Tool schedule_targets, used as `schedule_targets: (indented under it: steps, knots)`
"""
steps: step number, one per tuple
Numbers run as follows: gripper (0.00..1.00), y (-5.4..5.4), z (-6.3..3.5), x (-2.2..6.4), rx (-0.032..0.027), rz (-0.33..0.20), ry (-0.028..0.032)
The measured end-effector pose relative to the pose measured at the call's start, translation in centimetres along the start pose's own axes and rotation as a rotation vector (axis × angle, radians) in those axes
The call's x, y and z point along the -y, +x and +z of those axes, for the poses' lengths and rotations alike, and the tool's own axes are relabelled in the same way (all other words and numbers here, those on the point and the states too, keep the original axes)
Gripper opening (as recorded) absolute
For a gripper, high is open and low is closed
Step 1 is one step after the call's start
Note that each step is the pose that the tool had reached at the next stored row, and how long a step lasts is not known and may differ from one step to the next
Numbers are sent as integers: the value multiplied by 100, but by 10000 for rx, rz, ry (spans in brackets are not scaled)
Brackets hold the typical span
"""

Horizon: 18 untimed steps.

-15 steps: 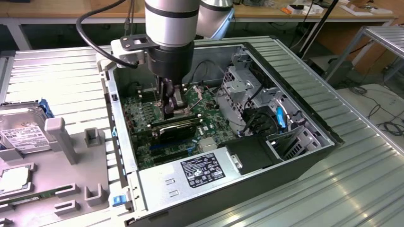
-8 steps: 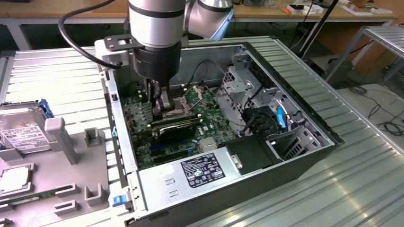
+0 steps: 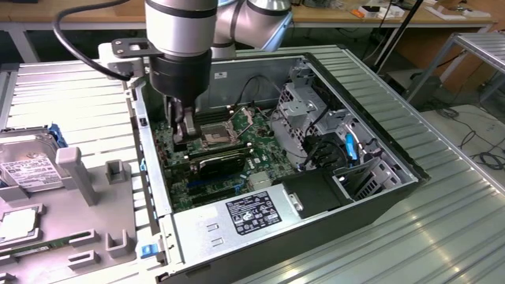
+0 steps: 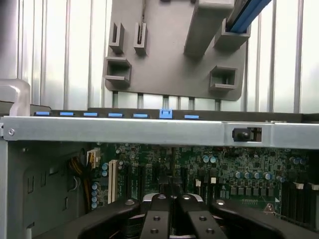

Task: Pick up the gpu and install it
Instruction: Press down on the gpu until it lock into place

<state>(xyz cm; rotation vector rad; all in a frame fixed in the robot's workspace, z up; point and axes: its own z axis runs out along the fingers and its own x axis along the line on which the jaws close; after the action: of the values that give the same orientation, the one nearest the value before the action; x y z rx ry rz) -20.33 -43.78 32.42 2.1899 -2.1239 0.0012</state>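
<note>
A robot arm reaches down into an open computer case on a ribbed metal table, its end effector low over the green motherboard. The wrist view shows the end effector with its fingers drawn together just above the board. The gpu stands on edge inside the case, its end at the exterior view's left directly beneath the fingers; whether they pinch it cannot be made out. A grey parts fixture sits on the table beside the case.
</note>
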Motion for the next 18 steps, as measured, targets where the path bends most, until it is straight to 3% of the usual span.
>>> schedule_targets:
  steps: [4, 10, 11, 18]
  knots:
    - [11, -63, 88, -224, -9, 5, -2]
    - [11, -29, 94, -240, -9, 5, -7]
    - [11, 141, 106, -240, -6, 6, -5]
    - [11, 94, 100, -210, -8, 7, -7]
